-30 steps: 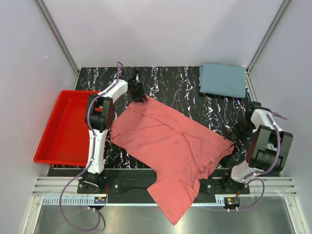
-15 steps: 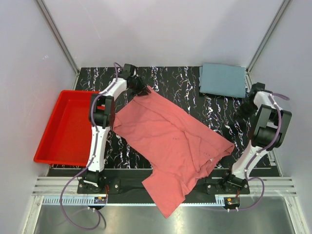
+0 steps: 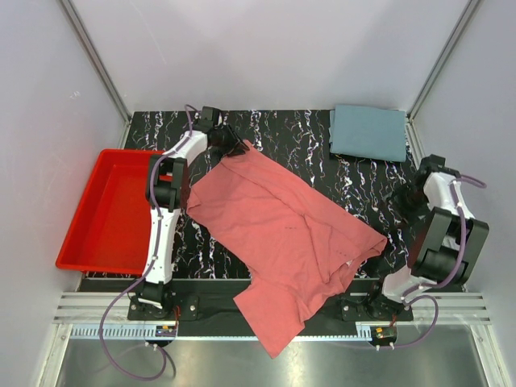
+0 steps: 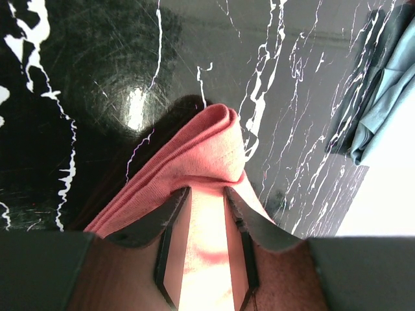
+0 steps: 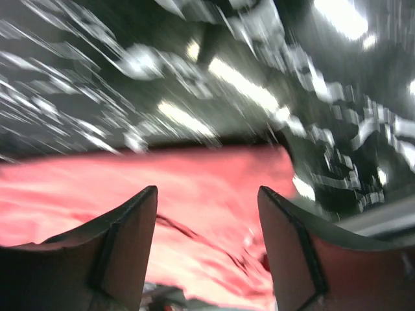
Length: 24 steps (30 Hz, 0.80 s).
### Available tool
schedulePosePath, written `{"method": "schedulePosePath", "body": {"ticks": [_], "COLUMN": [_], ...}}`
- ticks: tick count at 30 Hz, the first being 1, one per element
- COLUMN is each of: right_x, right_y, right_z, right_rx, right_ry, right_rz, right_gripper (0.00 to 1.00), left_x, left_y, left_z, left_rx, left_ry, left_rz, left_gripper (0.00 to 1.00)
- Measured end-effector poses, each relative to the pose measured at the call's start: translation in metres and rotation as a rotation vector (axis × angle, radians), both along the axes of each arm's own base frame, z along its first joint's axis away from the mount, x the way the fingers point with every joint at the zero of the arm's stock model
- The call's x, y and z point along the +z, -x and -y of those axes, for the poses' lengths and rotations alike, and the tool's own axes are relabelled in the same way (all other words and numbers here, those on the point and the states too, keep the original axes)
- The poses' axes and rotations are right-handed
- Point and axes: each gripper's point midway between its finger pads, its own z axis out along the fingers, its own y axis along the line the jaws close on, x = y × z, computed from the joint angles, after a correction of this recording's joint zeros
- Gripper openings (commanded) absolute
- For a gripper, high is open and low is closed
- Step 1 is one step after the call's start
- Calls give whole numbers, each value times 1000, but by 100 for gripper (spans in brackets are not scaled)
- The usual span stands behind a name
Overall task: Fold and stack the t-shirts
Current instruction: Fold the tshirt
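Observation:
The salmon-pink t-shirt (image 3: 282, 234) lies crumpled and spread diagonally over the black marble table (image 3: 282, 133), its lower end hanging past the front edge. My left gripper (image 3: 230, 148) is shut on the shirt's far left corner; in the left wrist view a fold of pink cloth (image 4: 211, 146) bulges out beyond the pinching fingertips (image 4: 206, 194). The grey-blue t-shirt (image 3: 369, 132) lies folded at the far right corner, also seen in the left wrist view (image 4: 382, 84). My right gripper (image 3: 403, 203) hovers open just off the pink shirt's right edge (image 5: 194, 175), nothing between its fingers (image 5: 207, 192); that view is blurred.
A red plastic tray (image 3: 89, 234) stands at the table's left side, partly over the edge. Grey walls close in the left, far and right sides. The arm bases sit on the rail at the near edge.
The left gripper drew the pink shirt's corner farther back, so less cloth hangs over the front edge. The right arm left the shirt's right corner, swung toward the far side, then came partly back.

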Motion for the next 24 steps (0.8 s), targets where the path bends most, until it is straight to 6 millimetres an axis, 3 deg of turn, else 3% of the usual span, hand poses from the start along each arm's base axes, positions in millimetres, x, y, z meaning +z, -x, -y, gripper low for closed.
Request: {"method": "schedulePosePath", "body": {"ticks": [5, 9, 16, 20, 24], "right_x": [-22, -35, -55, -65, -65], "right_y": [44, 55, 43, 34, 13], "right_z": [-21, -25, -16, -11, -5], "right_rx": [-11, -18, -16, -3, 7], "right_ry": [-58, -67, -41, -41, -48], "right_rz": [-90, -121, -109, -125, -103], "right_gripper": [44, 44, 43, 23, 13], "left_x": [0, 0, 0, 0, 0], "left_y": [0, 0, 1, 0, -1], "left_z": [0, 0, 0, -1, -2], "left_rx": [-2, -3, -7, -7, -2], "left_ry": [4, 4, 2, 3, 21], "left_rz": [2, 3, 5, 9, 13], "left_gripper": [33, 33, 33, 33, 32]}}
